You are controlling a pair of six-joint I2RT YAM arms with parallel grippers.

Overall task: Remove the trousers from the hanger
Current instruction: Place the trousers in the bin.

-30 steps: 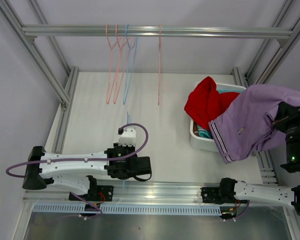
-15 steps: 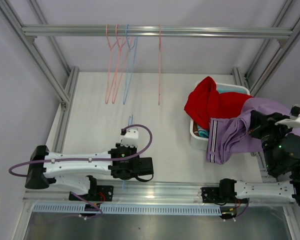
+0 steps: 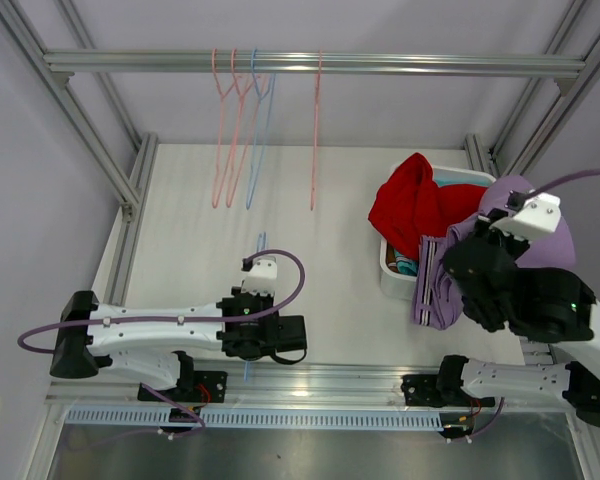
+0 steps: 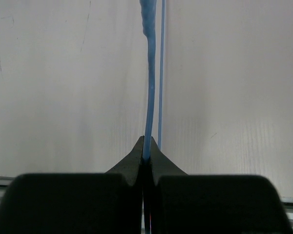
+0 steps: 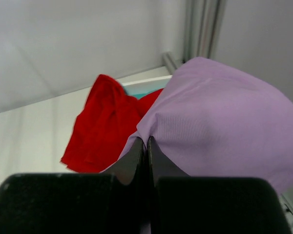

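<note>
Lowered lavender trousers (image 5: 224,122) from raised to bin (image 3: 388,278), right gripper (image 5: 146,140) clamped on them, left gripper (image 4: 146,146) clamped on bare blue hanger (image 4: 150,97); release remaining.

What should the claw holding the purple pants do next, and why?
Probably slide a little further over the white bin before letting go. The right claw is shut on the lavender trousers, which hang partly over the bin's near edge, so dropping them here might let them slip out. The red trousers already lie in the bin.
</note>
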